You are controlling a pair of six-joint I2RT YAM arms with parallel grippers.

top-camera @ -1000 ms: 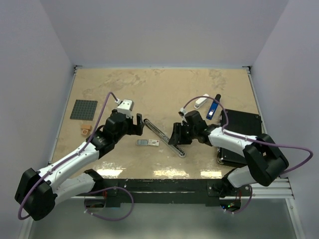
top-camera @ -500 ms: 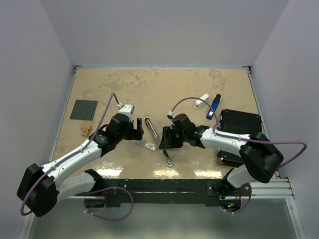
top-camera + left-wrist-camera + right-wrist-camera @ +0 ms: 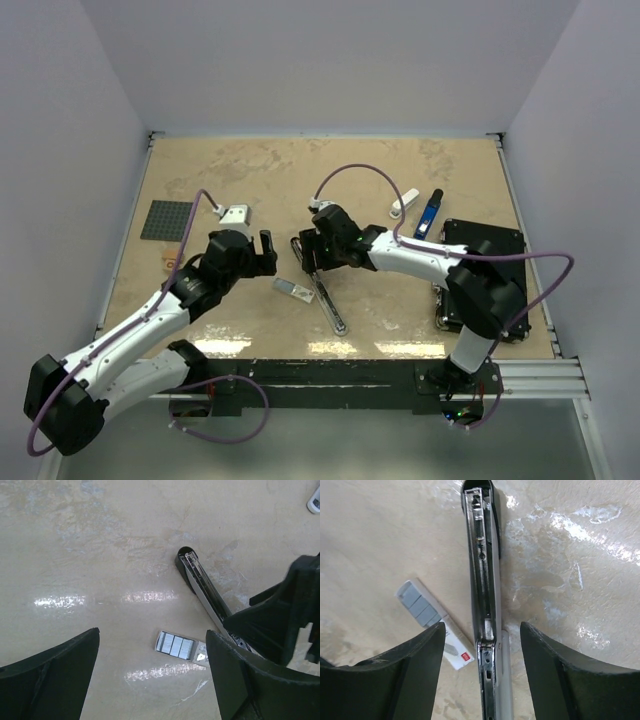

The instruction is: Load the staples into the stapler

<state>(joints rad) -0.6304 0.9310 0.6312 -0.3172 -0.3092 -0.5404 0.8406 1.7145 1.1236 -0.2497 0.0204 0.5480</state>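
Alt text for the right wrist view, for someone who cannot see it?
An opened stapler lies on the beige table, spring channel exposed, between the open fingers of the right gripper, which touch nothing. Left of it lie the staples: a grey tray poking out of a whitish box with a red mark.

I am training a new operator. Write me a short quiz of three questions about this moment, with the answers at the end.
1. True or false: the stapler lies shut on the table.
2. Where are the staples? A) inside the stapler; B) on the table, beside the stapler; C) clamped between gripper fingers.
3. Fill in: the ___ gripper has its open jaws on either side of the stapler, not closed on it.

Key
1. False: it lies opened out, with its long metal channel showing.
2. B.
3. The right gripper.
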